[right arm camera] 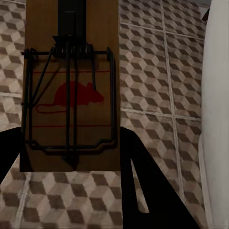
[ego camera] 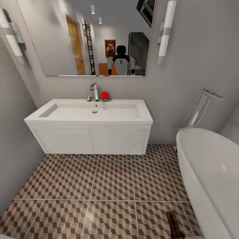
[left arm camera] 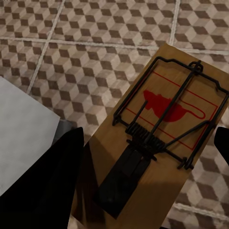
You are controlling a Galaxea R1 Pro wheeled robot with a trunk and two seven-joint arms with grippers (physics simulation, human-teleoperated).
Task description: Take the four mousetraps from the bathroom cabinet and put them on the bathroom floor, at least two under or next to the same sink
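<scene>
Between each pincer's fingers, a mousetrap (red-printed).

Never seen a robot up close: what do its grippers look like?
The left gripper has plain matte-black jaws, broad and tapering, with no markings or cables visible. The right gripper is equally black; one jaw has a narrow triangular slot.
</scene>
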